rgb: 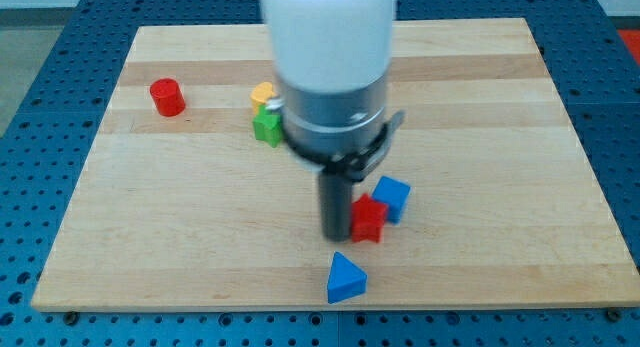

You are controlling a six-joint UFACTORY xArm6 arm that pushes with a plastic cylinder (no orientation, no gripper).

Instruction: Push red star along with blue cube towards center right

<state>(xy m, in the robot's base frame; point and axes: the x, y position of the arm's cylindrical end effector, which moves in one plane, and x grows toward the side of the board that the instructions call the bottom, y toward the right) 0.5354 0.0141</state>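
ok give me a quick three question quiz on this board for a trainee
1. True or false: my tip sits at the view's left of the red star.
2. Which block touches the red star on its right? A) blue cube B) red cylinder C) blue triangle
3. Fill in: the yellow block sits just above the ____ block.

Key: 1 true; 2 A; 3 green

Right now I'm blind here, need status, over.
My tip at red star's left edge. Blue cube touching star's upper right. Path toward the view's right blocked.
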